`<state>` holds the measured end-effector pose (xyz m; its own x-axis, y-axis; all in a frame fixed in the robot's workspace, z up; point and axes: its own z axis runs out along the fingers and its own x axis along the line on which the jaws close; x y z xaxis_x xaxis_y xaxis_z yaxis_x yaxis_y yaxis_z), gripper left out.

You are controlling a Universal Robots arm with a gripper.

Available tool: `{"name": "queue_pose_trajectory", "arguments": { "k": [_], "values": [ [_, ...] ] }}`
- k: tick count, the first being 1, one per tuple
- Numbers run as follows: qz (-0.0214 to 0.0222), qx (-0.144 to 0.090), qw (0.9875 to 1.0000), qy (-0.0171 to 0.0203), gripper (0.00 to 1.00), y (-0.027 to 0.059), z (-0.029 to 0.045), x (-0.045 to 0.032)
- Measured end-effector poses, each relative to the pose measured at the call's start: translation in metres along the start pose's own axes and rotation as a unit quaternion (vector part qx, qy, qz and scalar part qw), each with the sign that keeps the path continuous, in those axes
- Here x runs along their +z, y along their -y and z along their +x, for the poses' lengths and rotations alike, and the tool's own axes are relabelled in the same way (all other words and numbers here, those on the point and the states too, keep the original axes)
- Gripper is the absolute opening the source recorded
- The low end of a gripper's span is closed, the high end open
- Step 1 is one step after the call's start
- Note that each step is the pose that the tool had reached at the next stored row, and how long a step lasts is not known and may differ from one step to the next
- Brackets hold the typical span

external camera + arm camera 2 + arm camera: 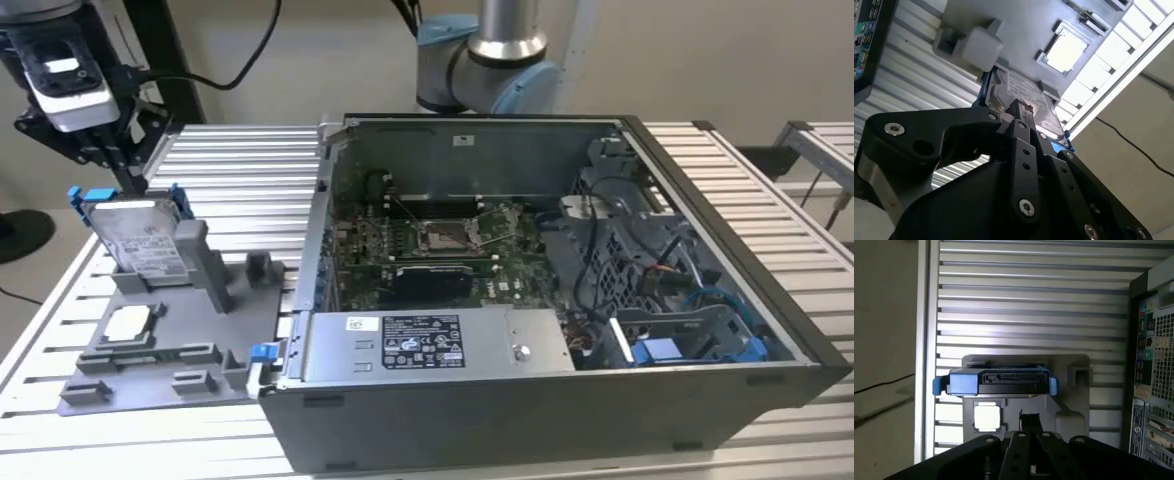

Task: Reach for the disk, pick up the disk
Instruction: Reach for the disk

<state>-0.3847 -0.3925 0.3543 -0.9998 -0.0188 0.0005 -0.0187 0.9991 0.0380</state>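
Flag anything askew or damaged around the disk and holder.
Nothing stands out. The disk stands on edge in the grey holder, the chip lies flat in its recess, the gripper hangs above the disk.

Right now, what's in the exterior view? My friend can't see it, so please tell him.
A black robot gripper hangs close above the disk, a silver drive with blue edges standing upright in a grey holder on a ribbed metal table. On the exterior view's right sits an open computer case.
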Motion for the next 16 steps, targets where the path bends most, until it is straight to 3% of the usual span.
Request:
{"name": "queue_pose_trajectory", "arguments": {
  "k": [2, 10, 16],
  "values": [
    [0.0000, 0.000, 1.0000, 0.0000, 0.00, -0.0049, 0.0031, 0.0002],
    [0.0000, 0.000, 1.0000, 0.0000, 0.00, -0.0217, 0.0280, 0.0008],
    [0.0000, 0.000, 1.0000, -0.0001, 0.00, -0.0246, 0.0494, 0.0009]
  ]
}}
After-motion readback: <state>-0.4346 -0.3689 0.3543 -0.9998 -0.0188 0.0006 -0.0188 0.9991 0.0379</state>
